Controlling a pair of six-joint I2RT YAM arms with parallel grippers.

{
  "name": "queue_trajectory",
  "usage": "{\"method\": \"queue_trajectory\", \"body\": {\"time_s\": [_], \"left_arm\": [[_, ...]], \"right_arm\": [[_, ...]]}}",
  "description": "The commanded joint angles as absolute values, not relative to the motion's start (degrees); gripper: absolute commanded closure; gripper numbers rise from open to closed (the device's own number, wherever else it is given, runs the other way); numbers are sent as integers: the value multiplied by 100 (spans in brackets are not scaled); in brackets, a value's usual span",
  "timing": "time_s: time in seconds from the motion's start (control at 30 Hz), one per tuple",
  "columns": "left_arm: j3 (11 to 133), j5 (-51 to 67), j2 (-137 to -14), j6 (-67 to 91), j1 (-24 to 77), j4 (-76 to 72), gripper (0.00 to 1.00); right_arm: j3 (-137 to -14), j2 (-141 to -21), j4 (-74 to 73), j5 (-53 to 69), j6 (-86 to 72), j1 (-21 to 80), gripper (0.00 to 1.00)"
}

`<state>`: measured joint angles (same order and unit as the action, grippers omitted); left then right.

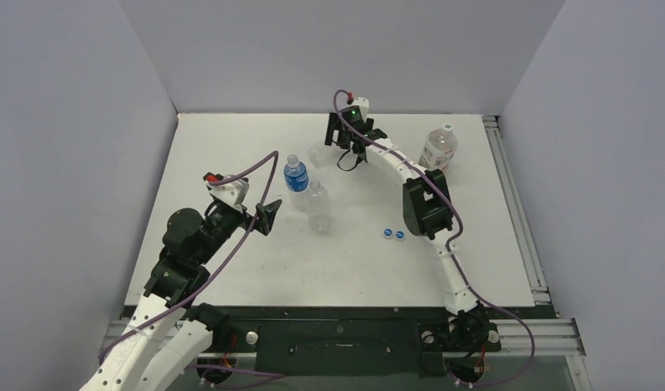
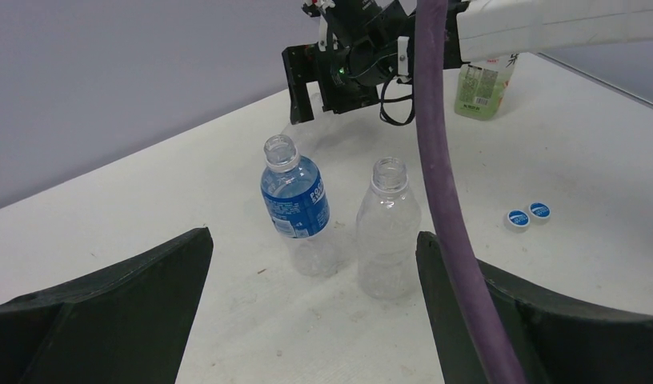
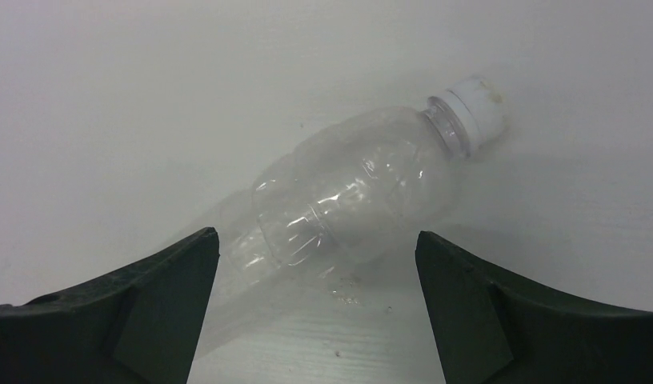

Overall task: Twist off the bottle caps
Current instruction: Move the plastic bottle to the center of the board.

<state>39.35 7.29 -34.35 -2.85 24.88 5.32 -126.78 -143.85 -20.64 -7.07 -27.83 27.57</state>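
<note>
Dark fingers of the left gripper fill the bottom corners of its wrist view, spread wide with nothing between them. It hovers over the table, near two upright bottles but well short of them. The blue-labelled bottle and the plain bottle stand just beside each other, both with bare, open necks. Two blue caps lie flat on the table to the right of them, side by side and almost touching. A purple cable crosses that view in front of the plain bottle.

Farther back, the right gripper points down at a third clear bottle lying on its side. Its jaws stand wide apart, with the bottle's middle showing between them, gripping nothing. That bottle has a pale cap on its neck. Near the table's far right edge stands the wide bottle with an orange-and-green label, its white cap on.
</note>
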Motion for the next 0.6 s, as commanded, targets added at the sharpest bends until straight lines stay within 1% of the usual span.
{"method": "queue_trajectory", "body": {"time_s": [0.0, 0.1, 0.2, 0.33, 0.43, 0.57], "left_arm": [[4245, 651, -3406, -379, 2436, 358, 3], [4237, 656, -3441, -393, 2420, 334, 3], [4236, 675, -3476, -362, 2417, 300, 3], [4213, 710, -3502, -303, 2409, 246, 3], [4200, 717, -3494, -271, 2408, 243, 4], [4214, 724, -3504, -285, 2408, 261, 3]], "right_arm": [[-12888, -14356, -2191, -960, -2851, 2822, 13], [-12599, -14101, -2072, -1156, -2856, 2815, 18], [-12059, -13648, -1804, -1378, -2895, 2819, 19], [-12439, -13794, -2035, -1616, -3012, 2818, 15], [-12848, -14051, -2213, -1672, -3213, 2826, 15], [-12862, -14258, -2226, -1692, -3533, 2845, 14]]}}
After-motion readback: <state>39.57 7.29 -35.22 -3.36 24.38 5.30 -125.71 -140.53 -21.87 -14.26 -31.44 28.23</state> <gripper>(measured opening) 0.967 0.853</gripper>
